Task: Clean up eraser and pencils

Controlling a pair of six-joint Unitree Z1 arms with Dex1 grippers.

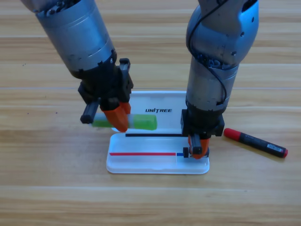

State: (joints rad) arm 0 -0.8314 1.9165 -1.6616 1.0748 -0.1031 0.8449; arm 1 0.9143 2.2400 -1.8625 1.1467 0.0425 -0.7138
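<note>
Jaws of the left gripper (118, 117) clamp the lime-green pencil (141, 123), lying left-right over the case (157, 165).

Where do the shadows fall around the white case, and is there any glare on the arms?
High view: soft shadow under the left gripper beside the green pencil; faint shadow beneath the red-capped pencil; bright sheen on the right arm, whose gripper is in the white case.
</note>
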